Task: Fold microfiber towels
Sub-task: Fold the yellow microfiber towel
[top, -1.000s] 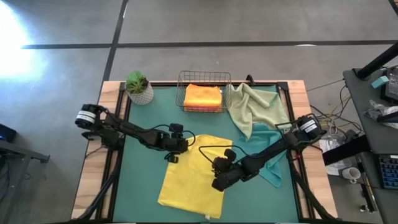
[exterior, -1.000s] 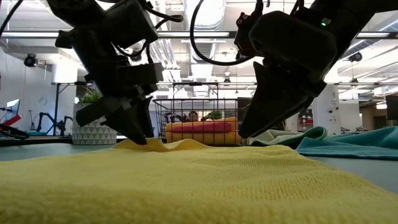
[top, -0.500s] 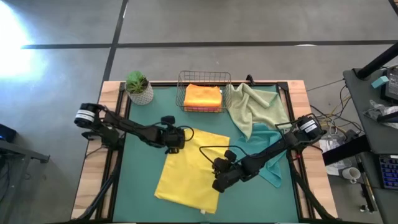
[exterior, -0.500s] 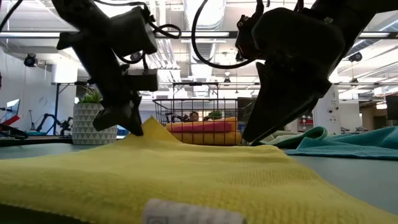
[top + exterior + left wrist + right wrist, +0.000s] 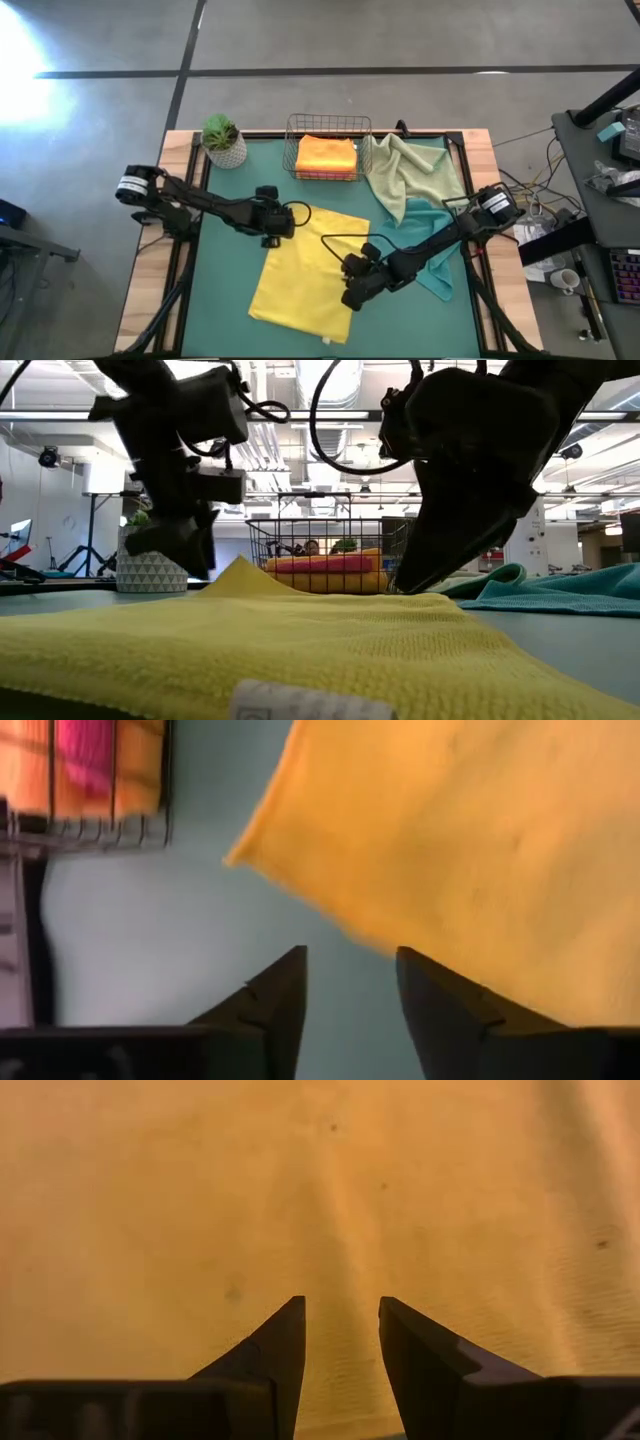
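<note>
The yellow towel lies spread on the green table mat, and both claws are close over it. The left gripper hangs just off the towel's far corner, its fingers a narrow gap apart with nothing between them; the corner sits just ahead of the tips, over bare mat. The right gripper is poised over the cloth's right side, its fingers likewise slightly parted and empty, with yellow pile filling everything in front of them. This cloth looks light and limp (the far corner stands up in a small peak, seen from table height), so I'd guess it will sag and drag rather than hold a shape. The sensible hold is a pinch at an edge or corner, and the one ahead of the left gripper looks handiest. Beyond the left gripper stands a wire basket holding a folded orange towel, with something pink beneath it in the table-height view. Beside the basket a pale sage towel lies crumpled, and a teal towel sits bunched past the right arm.
</note>
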{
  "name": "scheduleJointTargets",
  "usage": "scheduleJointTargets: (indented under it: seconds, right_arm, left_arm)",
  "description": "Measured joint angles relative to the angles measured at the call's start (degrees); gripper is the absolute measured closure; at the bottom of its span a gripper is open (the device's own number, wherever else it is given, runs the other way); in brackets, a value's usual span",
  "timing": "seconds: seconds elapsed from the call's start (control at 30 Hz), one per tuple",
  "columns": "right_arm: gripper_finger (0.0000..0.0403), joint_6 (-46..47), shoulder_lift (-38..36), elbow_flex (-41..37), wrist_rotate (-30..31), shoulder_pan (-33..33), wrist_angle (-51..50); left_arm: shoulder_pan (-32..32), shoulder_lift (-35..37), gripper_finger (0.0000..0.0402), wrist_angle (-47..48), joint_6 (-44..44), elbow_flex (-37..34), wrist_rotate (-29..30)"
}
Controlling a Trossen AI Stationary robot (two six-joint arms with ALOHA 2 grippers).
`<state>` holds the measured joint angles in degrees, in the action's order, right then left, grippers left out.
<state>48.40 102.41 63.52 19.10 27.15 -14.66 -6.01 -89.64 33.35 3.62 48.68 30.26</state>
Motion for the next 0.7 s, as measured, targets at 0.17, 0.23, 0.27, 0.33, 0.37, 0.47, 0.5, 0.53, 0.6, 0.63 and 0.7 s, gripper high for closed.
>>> scheduleJointTargets:
  seconds: [0.17, 0.23, 0.27, 0.33, 0.37, 0.47, 0.5, 0.53, 0.6, 0.63, 0.7]
  right_arm:
    - [0.0282, -0.3, 0.0, 2.4, -4.4, 0.8, 0.0]
    - [0.0282, -0.3, 0.0, 3.7, -5.9, 1.6, -0.1]
    - [0.0282, -0.2, 0.0, 4.4, -6.1, 2.1, -0.4]
    - [0.0282, 0.8, 0.0, 6.0, -6.1, 3.4, -1.6]
    - [0.0282, 1.7, 0.0, 6.8, -6.1, 4.2, -2.7]
    - [0.0282, 4.3, 0.0, 9.4, -5.8, 6.5, -7.0]
    - [0.0282, 4.9, 0.0, 10.4, -5.5, 7.3, -8.5]
    - [0.0282, 5.8, 0.0, 11.5, -5.1, 8.0, -9.9]
    - [0.0282, 7.0, 0.0, 13.6, -3.8, 9.5, -12.5]
    - [0.0282, 7.1, 0.0, 14.7, -3.2, 10.3, -13.8]
    - [0.0282, 7.1, 0.0, 16.6, -2.6, 11.5, -15.4]
  left_arm:
    - [-0.2, 1.7, 0.0228, 11.9, -2.4, 3.0, 0.0]
    - [-1.3, 3.8, 0.0225, 14.2, -2.8, 3.6, -0.2]
    - [-2.0, 5.0, 0.0224, 14.8, -2.6, 3.6, -0.7]
    - [-3.5, 8.1, 0.0224, 16.1, -2.4, 3.4, -3.1]
    - [-4.5, 9.7, 0.0224, 16.4, -2.4, 3.4, -4.8]
    - [-7.9, 14.8, 0.0224, 16.4, 2.0, 3.4, -8.5]
    - [-9.2, 16.4, 0.0224, 16.2, 4.0, 3.4, -9.1]
    - [-10.7, 17.7, 0.0224, 16.2, 5.6, 3.4, -9.3]
    - [-14.0, 20.0, 0.0224, 16.2, 7.6, 3.4, -9.5]
    - [-15.7, 20.9, 0.0224, 16.2, 8.1, 3.3, -9.6]
    - [-19.4, 22.0, 0.0224, 16.0, 9.3, 3.3, -10.5]
